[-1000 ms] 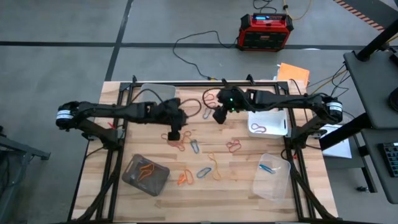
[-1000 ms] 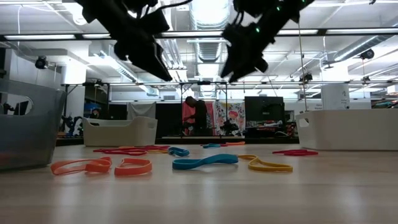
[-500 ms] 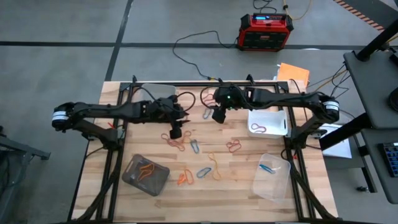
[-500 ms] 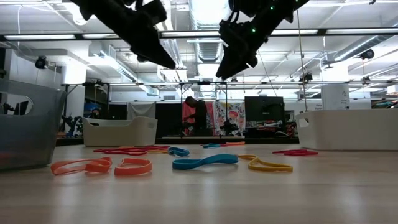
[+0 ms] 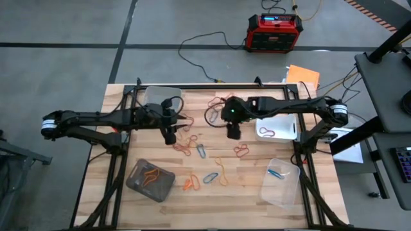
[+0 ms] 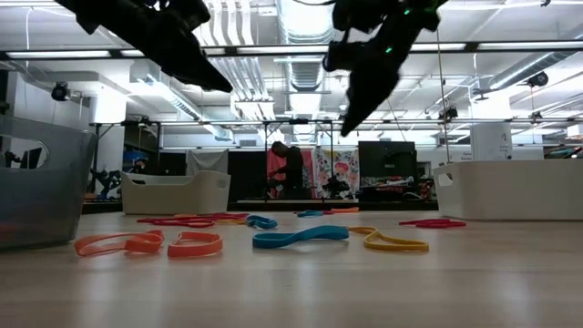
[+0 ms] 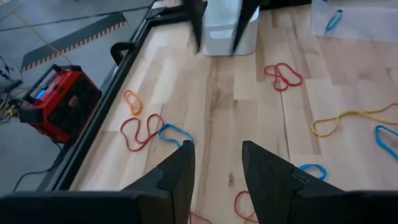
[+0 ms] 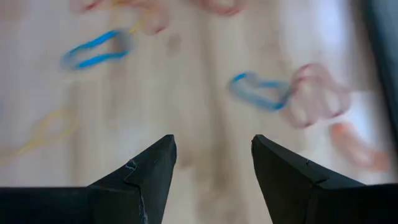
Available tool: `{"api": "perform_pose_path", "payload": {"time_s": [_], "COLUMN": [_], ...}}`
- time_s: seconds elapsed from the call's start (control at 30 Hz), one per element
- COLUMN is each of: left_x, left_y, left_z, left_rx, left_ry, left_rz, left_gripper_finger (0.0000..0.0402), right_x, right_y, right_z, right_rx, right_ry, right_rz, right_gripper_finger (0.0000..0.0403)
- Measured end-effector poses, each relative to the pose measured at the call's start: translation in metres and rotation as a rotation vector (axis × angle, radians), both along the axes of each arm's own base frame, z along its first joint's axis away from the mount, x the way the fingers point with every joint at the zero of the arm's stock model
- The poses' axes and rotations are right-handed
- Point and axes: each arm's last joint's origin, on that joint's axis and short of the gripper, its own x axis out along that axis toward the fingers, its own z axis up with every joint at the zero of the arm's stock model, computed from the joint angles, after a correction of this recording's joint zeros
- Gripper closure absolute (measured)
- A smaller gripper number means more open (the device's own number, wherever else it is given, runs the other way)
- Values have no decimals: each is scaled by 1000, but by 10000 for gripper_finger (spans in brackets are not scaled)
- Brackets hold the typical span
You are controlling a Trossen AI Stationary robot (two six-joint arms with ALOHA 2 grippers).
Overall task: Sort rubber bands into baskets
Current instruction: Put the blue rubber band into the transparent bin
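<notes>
Rubber bands in red, orange, yellow and blue lie loose on the wooden table's middle, among them a red one (image 5: 242, 151), a blue one (image 5: 210, 178) and a yellow one (image 5: 221, 171). There are several baskets: a grey-brown tub (image 5: 150, 180) holding orange bands, a clear tub (image 5: 280, 183) holding a blue band, a white tub (image 5: 277, 126) holding a red band, and a clear tub (image 5: 162, 97) at the far left. My left gripper (image 5: 171, 135) (image 7: 217, 146) hangs open above red bands (image 5: 183, 145). My right gripper (image 5: 234, 133) (image 8: 213, 140) hangs open above the table's middle.
Black frame rails (image 5: 119, 168) run along the table's left and right sides and its far edge. A red-and-black box (image 5: 274, 32) with cables stands on the floor beyond the far edge. Bare wood shows along the table's near edge.
My left gripper has drawn back toward the table's left edge and risen a little, still open. My right gripper has moved toward the table's near edge, sunk slightly, rolled about its own line and tipped further down. The bands have not moved.
</notes>
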Motion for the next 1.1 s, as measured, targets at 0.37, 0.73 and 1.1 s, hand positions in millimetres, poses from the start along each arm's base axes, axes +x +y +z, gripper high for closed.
{"api": "perform_pose_path", "payload": {"time_s": [0.37,0.73,1.1], "left_x": [-7,-9,-8], "left_y": [2,4,5], "left_z": [-2,-2,-1], "left_rx": [31,89,97], "left_ry": [-3,11,3], "left_rz": [89,180,187], "left_gripper_finger": [283,283,283], "right_x": [62,86,89], "right_y": [-52,-61,-65], "right_z": [-48,-87,-101], "right_rx": [46,189,205], "right_ry": [-40,88,81], "right_rz": [-200,-309,-360], "right_gripper_finger": [197,197,197]}}
